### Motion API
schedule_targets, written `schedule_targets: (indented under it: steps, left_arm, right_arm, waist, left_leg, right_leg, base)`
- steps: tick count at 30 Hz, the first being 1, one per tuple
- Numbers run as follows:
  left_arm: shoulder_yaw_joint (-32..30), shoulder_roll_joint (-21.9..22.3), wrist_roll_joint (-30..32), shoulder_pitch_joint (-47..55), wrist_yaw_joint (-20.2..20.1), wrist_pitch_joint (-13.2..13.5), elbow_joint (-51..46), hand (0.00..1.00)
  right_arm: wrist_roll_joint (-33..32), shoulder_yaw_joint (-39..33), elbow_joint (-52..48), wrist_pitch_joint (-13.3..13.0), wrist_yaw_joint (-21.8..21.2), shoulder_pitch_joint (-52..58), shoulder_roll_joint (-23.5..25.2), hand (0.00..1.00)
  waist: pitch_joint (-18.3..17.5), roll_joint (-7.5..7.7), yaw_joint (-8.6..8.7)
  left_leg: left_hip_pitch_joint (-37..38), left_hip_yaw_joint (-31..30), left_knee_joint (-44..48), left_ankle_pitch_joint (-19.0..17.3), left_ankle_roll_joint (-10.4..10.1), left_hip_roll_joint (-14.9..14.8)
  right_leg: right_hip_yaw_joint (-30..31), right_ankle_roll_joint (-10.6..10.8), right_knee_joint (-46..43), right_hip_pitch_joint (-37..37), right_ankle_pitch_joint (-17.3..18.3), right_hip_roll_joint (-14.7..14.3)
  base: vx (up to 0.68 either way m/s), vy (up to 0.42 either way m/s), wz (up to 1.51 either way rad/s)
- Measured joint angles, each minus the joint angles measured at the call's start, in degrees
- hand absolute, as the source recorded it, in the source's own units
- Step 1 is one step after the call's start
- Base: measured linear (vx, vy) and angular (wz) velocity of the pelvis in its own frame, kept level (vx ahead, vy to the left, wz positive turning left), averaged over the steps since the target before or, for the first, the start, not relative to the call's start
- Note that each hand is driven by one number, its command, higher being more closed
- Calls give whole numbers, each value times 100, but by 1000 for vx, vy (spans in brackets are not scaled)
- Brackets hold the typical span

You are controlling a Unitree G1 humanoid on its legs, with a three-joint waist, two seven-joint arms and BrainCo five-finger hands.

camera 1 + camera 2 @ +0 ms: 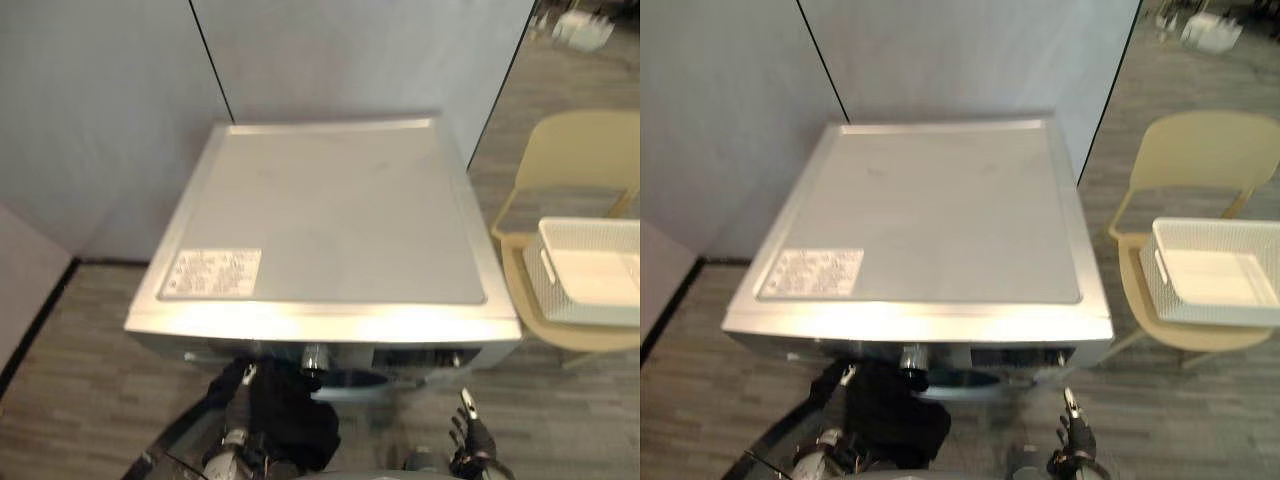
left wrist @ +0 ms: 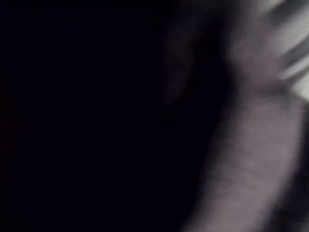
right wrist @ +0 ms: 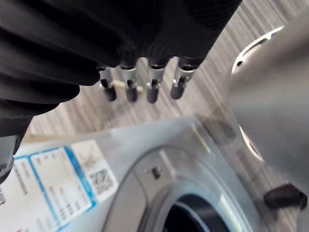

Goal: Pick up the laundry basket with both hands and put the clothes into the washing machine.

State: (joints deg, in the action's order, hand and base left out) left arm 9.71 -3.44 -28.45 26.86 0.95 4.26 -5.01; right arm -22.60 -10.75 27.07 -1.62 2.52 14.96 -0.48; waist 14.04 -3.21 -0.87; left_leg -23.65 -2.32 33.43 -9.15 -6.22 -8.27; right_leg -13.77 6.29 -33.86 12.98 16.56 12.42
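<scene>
The silver washing machine (image 1: 330, 210) stands right in front of me, seen from above. At its front, a black garment (image 1: 295, 420) hangs bunched by the drum opening (image 1: 345, 380). My left hand (image 1: 238, 400) is against that garment, its fingers buried in the cloth, and the left wrist view is dark with fabric. Lower right, my right hand (image 1: 470, 432) is held up in front of the machine with straight fingers (image 3: 152, 89) and nothing in it. The round opening (image 3: 193, 212) lies just past them. The white laundry basket (image 1: 560, 295) rests on a chair to the right and looks empty.
The beige chair (image 1: 580, 150) under the basket stands close to the machine's right side. Grey partition walls (image 1: 110, 110) close off the back and left. Grey wood-look floor (image 1: 70, 400) lies open on the left of the machine.
</scene>
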Motion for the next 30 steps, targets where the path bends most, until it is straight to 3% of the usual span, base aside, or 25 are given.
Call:
schedule_targets:
  steps: [2, 3, 4, 5, 6, 7, 14, 21, 25, 27, 30]
  left_arm:
    - [107, 2, -10, -280, 3, 12, -172, 100]
    - [211, -38, -8, -549, 3, -4, -181, 100]
    - [250, 29, -4, -844, 4, -1, -187, 100]
    - [341, 88, 1, -883, 6, 3, -186, 100]
    - [483, 216, 16, -922, 11, 7, -214, 100]
    - [590, 186, 20, -1134, 20, 2, -211, 100]
    - [838, 250, 214, -2184, 193, -5, 19, 100]
    - [832, 294, 270, -3725, 690, -73, 875, 100]
    - [318, 303, 37, -4988, 1151, -67, 1757, 100]
    - [62, 79, -173, -5735, 1321, -65, 2227, 100]
    - [-328, -707, -491, -6773, 1448, -65, 2686, 100]
  right_arm:
    - [-46, 56, -249, -9, 11, -182, 7, 0]
    - [-64, 159, -406, -20, 28, -327, 72, 0]
    - [-163, 280, -596, -41, 55, -459, 158, 0]
    - [-176, 322, -720, -48, 69, -451, 148, 0]
    - [-208, 406, -952, -74, 105, -425, 91, 0]
    - [-224, 521, -1079, -98, 133, -508, 158, 0]
    - [-711, 958, -1795, -163, 316, -1117, 151, 0]
    - [-1081, 873, -2234, -305, 623, -1108, 264, 0]
    - [-1221, 871, -2298, -418, 758, -1132, 362, 0]
    - [-1337, 864, -2297, -455, 791, -1176, 353, 0]
    - [-1407, 858, -2296, -486, 875, -1425, 354, 0]
  waist:
    - [323, 187, -1]
    - [530, 366, 6]
    - [687, 516, -39]
    - [692, 470, -72]
    - [701, 340, -89]
    - [826, 456, -45]
    - [1154, 469, -165]
    - [1327, 596, -121]
    - [1342, 623, 18]
    - [1355, 654, 55]
    - [1408, 755, 240]
  left_leg:
    - [-401, -26, 533, -224, 8, 14]
    - [-648, 50, 759, -291, -12, 30]
    - [-1028, 117, 1870, -563, -31, -56]
    - [-1072, 113, 2280, -712, 33, -114]
    - [-978, 86, 2257, -1394, 125, -209]
    - [-1289, 117, 2641, -1555, 141, -166]
    - [-2940, 115, 3734, -1677, 212, -271]
    - [-4015, 108, 4207, -1656, 189, -447]
    - [-4312, 168, 4364, -1669, 182, -625]
    - [-4407, 256, 4376, -1680, 176, -712]
    - [-4510, 398, 4428, -1712, 156, -942]
  right_leg:
    - [30, 20, -730, 408, 365, 138]
    - [55, -25, -1148, 680, 593, 295]
    - [114, -65, -1498, 1019, 717, 439]
    - [123, -53, -1672, 1146, 746, 435]
    - [97, 29, -2029, 1291, 809, 416]
    - [213, 78, -2470, 1632, 930, 534]
    - [629, 10, -3633, 3453, 1100, 525]
    - [844, -50, -4153, 4677, 1089, 358]
    - [972, -99, -4233, 5074, 1054, 160]
    - [1068, -111, -4233, 5272, 991, 55]
    - [1228, -135, -4214, 5557, 866, -181]
  base:
    - [-295, 1, 26]
    - [-326, -7, 37]
    - [-306, 32, 17]
    - [-169, 115, -13]
    - [-129, 107, -4]
    - [-153, 86, 6]
    - [-111, 20, -15]
    - [-33, -22, -19]
    - [17, -31, -28]
    - [3, -30, -40]
    - [-24, -46, -46]
